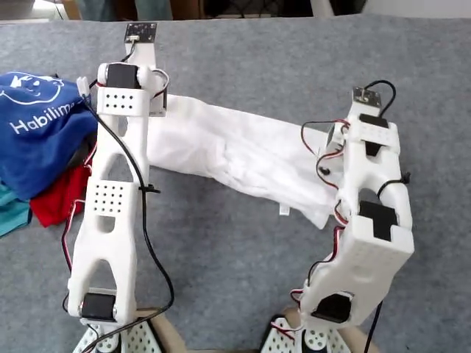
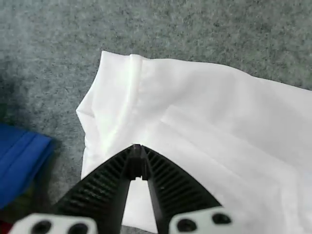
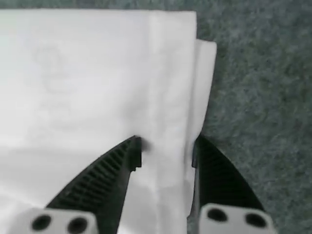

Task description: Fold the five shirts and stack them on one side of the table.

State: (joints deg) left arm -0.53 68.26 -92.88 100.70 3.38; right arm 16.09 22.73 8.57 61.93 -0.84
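Left end effector [image 2: 138, 158] closed, perhaps pinching white shirt [image 2: 209, 112], right end effector [image 3: 166, 147] spread over it

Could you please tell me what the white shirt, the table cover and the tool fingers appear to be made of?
White shirt: soft matte cloth, probably cotton; it creases and folds limply. Table cover: grey felt or low-pile carpet, judging by its speckled fuzz. Tool fingers: matte black plastic, seemingly, with ribbed faces.

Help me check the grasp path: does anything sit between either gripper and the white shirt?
Nothing visible does. The left gripper, shut, is directly over one end of the white shirt, and the right gripper, open, over the other end, with only its fabric beneath.
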